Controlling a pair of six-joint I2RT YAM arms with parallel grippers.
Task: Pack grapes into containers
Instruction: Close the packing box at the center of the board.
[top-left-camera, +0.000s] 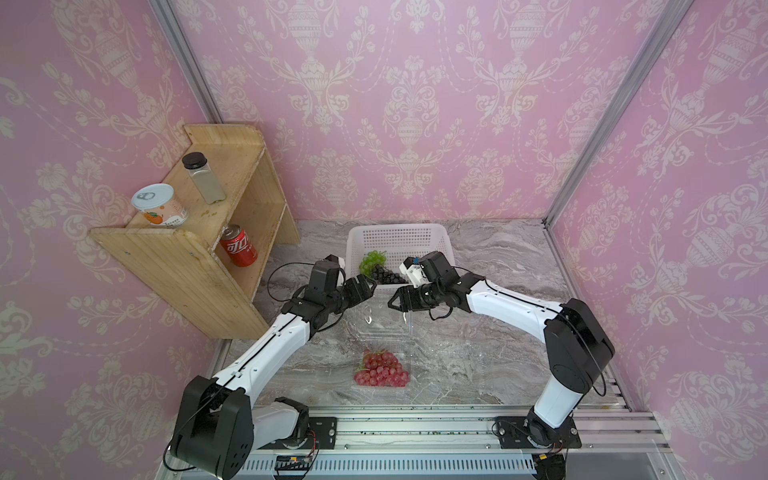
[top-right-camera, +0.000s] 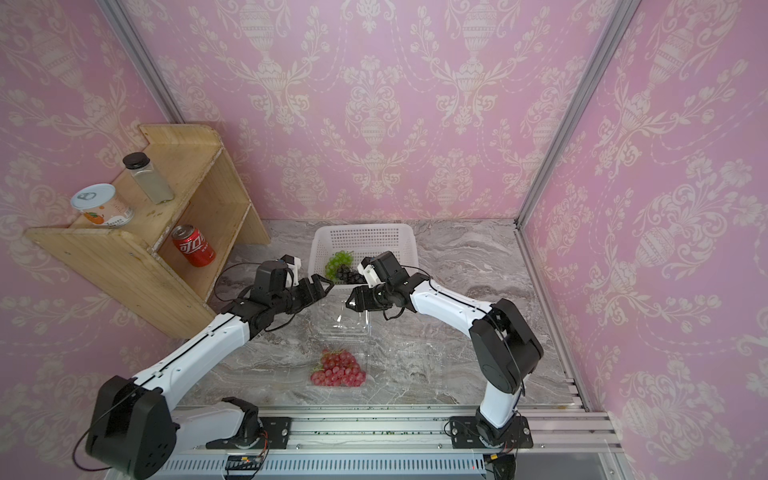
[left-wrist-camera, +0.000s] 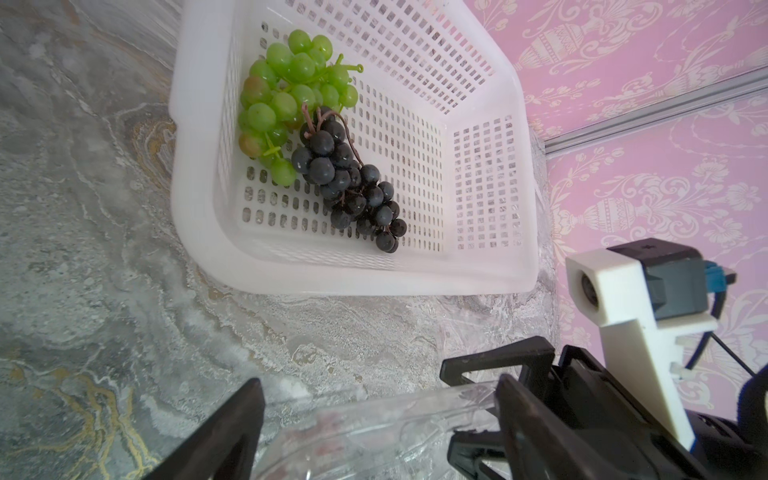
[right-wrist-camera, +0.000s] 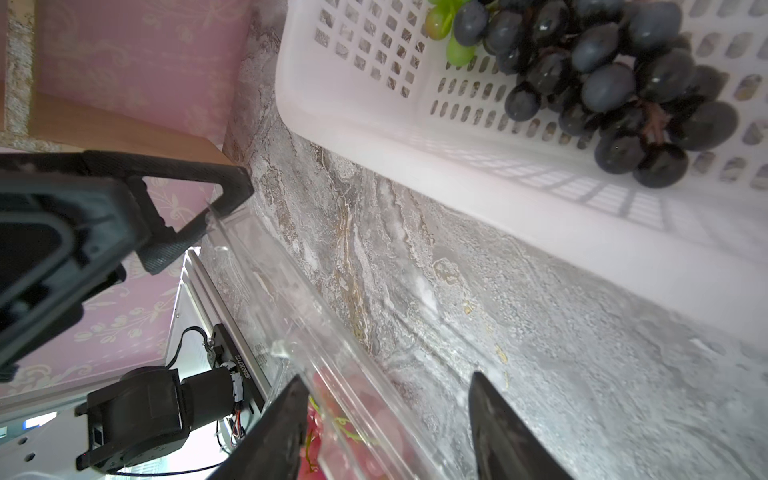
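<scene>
The red grapes, a glossy bunch of round berries, lie in a thin, clear plastic box with rounded corners. It sits at the front of the grey, marble-veined tabletop. The box's see-through lid stands raised at the back edge.

Behind it, a white plastic basket with slotted walls holds a green bunch and a dark bunch, which touch each other.

The left tool is spread wide and grips nothing. In the right wrist view, one of its black fingertips meets the lid's top corner. The right tool is about half open, with its fingers astride the lid's top edge but not clamped on it.
</scene>
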